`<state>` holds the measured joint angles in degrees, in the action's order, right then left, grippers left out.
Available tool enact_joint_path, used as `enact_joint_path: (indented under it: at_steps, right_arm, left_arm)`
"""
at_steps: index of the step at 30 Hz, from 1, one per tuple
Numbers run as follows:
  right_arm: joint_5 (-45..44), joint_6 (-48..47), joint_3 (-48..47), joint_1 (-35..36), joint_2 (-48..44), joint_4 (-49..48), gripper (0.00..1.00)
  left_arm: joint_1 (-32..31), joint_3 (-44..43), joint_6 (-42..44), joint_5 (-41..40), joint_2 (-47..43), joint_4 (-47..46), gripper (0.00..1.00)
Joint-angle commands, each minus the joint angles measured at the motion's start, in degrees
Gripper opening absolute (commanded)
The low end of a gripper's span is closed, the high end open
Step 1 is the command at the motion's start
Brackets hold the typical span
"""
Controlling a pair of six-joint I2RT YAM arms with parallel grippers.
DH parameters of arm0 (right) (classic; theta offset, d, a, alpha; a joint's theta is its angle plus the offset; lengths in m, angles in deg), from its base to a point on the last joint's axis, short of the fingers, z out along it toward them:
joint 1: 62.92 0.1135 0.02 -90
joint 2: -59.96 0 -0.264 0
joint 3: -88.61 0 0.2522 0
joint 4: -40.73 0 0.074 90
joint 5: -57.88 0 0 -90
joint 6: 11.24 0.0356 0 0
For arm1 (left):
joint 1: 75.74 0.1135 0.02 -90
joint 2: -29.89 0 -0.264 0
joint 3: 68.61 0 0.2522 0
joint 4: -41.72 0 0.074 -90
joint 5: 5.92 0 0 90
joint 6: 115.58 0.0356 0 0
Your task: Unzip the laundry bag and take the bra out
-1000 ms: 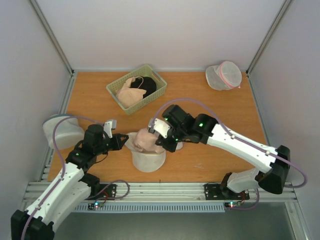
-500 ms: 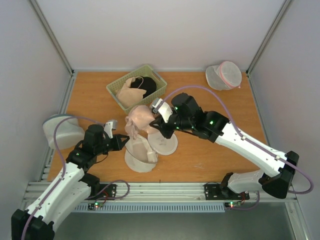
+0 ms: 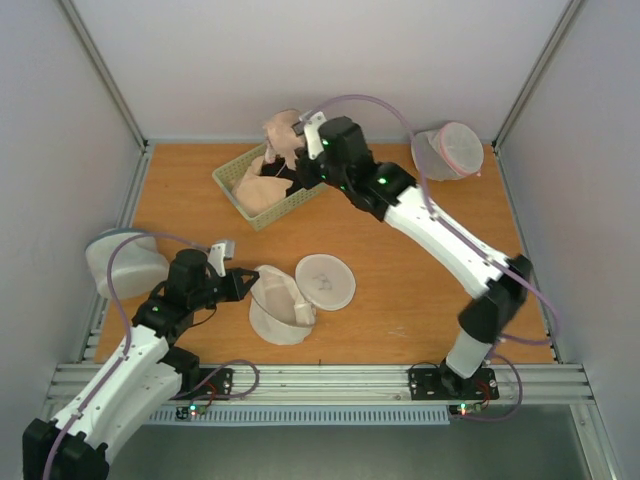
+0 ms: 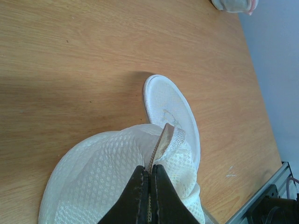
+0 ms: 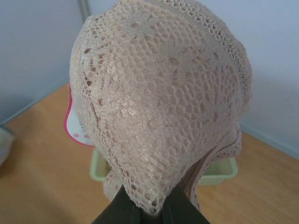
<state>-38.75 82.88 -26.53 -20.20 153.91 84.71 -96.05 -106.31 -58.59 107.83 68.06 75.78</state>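
Plainly, we are at the last step. On the tabletop (image 3: pixel 380 310) the laundry bag (image 3: pixel 280 318) sits near the front edge, left of centre. It is unzipped, and its round top face (image 3: pixel 325 282) is folded out flat beside it and touching it.

The bra (image 3: pixel 282 132) is no longer in that bag. It hangs above the far corner of the green basket (image 3: pixel 300 198) at the back of the tabletop, clear of everything below. We see other garments already lying in the basket, one beige and one dark.

The right pincer (image 3: pixel 298 145) has its fingers pressed together on a lower fold of the lace. In the right wrist view the cup fills the picture above them.

The left pincer (image 3: pixel 243 284) is closed tight on the bag's opened rim, holding that edge up; the left wrist view shows the zip tape running into its tips.

We judge the unzipping done and the removal all but done. What we reckon remains is to set the bra down. That calls for lowering it over the basket until the dangling strap is inside the rim, then parting the right fingers. We think the strap could catch on the basket wall if the move is hurried. The left pincer can then let go of the bag.
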Motion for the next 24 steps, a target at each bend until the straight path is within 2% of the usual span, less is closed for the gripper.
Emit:
enact_joint_path:
  at_steps: [1,5,13,21,24]
  right_arm:
    - [-5.88,-2.16,-7.79,-2.03,10.14,-3.05,0.01]
    - [-8.15,-3.09,-15.56,-3.66,19.56,-2.83,0.01]
    - [-7.29,-3.06,-31.80,-5.34,40.29,2.88,0.01]
    - [-6.08,-1.87,-38.18,-6.50,52.31,7.50,0.02]
    - [-5.72,-2.01,-38.27,-6.49,53.78,8.07,0.11]
  left_arm:
    - [0.19,0.57,-0.39,0.02,-1.11,-2.70,0.01]
    - [0.19,0.62,-0.39,-0.25,-1.39,-2.63,0.01]
    - [0.33,0.62,-0.42,-0.51,-1.52,-2.50,0.01]
    - [0.54,0.58,-0.29,-0.88,-1.55,-2.22,0.01]
    - [0.50,0.57,-0.31,-0.90,-1.49,-2.28,0.01]
